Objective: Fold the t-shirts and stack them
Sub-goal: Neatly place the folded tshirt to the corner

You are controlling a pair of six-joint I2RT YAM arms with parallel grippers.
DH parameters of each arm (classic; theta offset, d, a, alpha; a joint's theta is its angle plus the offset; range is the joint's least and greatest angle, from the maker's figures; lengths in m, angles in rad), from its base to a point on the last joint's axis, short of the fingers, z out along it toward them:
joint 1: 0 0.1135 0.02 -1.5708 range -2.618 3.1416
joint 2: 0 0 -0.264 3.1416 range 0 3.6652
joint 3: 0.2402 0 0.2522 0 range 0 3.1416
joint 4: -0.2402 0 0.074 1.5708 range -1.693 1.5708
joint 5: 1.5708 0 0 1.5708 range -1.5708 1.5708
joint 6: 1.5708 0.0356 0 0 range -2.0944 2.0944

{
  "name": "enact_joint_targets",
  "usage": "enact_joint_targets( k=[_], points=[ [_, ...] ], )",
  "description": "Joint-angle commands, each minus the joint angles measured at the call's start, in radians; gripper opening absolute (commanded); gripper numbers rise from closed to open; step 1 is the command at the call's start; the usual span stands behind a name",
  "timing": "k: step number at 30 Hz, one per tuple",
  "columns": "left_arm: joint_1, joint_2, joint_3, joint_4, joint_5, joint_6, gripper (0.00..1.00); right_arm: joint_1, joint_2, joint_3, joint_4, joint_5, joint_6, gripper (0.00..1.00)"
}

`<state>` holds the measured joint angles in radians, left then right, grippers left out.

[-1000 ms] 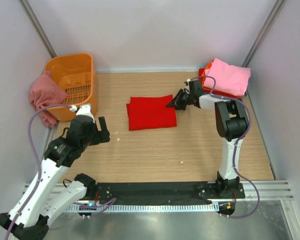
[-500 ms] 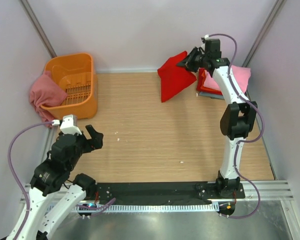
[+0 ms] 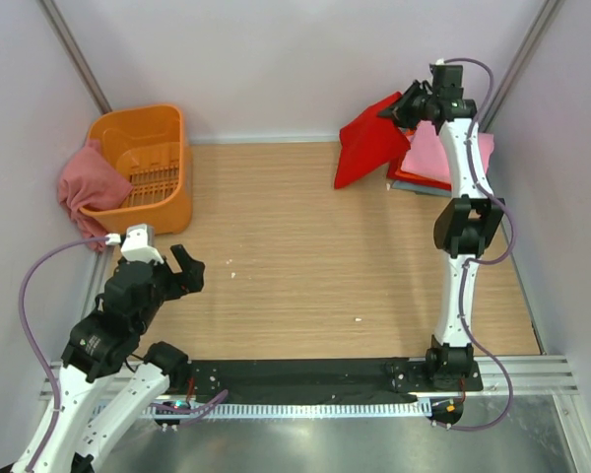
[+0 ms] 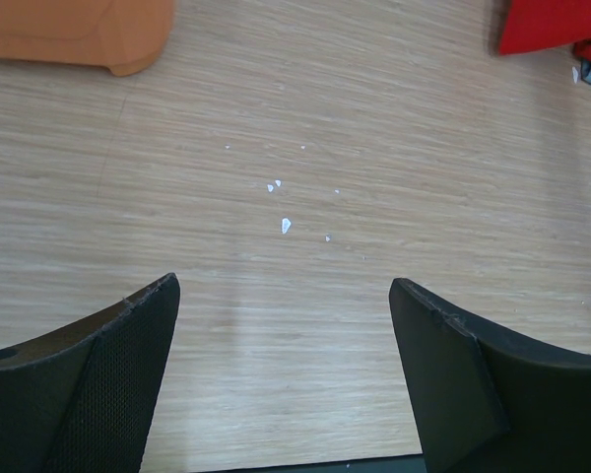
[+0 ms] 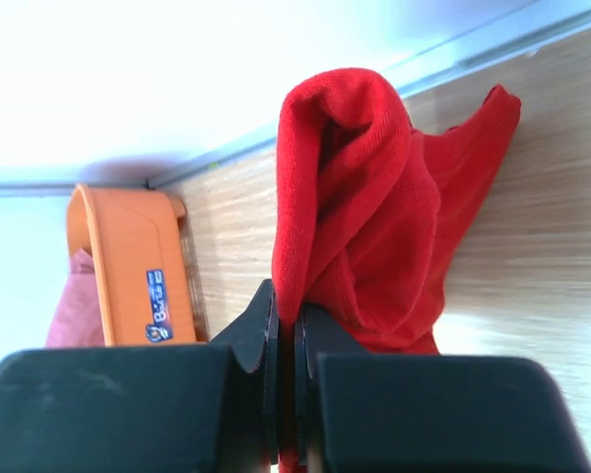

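Red t-shirt [image 3: 364,146] is hanging pinched in the right claw [image 3: 414,102], seemingly bound for the pink-topped stack [image 3: 431,160] at two o'clock.

Pink t-shirt [image 3: 425,158] partly behind right arm [image 3: 463,150]

The red shirt [image 5: 364,197] pinched in the right claw [image 5: 285,315] is soft, matt, nubbly cloth. Under the left claw [image 4: 284,286], the tabletop [image 4: 424,148] is pale matt wood grain; beyond it, the basket [image 4: 79,30] is smooth orange plastic.

Bright even light, soft shadows, sharp
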<state>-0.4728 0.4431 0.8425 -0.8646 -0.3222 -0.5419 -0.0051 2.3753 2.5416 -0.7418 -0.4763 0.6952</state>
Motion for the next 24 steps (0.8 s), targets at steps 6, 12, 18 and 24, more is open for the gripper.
enact_joint_targets(
  k=[6,12,18,24],
  points=[
    [0.002,0.003,-0.002,0.045,-0.008,0.007,0.87,-0.093,-0.036,0.114,0.126,-0.137,0.064,0.01],
    [0.002,0.011,-0.003,0.045,-0.008,0.007,0.87,-0.174,-0.085,0.117,0.136,-0.188,0.078,0.01],
    [0.002,0.025,-0.002,0.045,-0.003,0.008,0.86,-0.256,-0.122,0.098,0.131,-0.225,0.07,0.01],
    [0.002,0.026,-0.003,0.047,-0.005,0.008,0.86,-0.317,-0.139,0.066,0.127,-0.252,0.053,0.01]
  ],
)
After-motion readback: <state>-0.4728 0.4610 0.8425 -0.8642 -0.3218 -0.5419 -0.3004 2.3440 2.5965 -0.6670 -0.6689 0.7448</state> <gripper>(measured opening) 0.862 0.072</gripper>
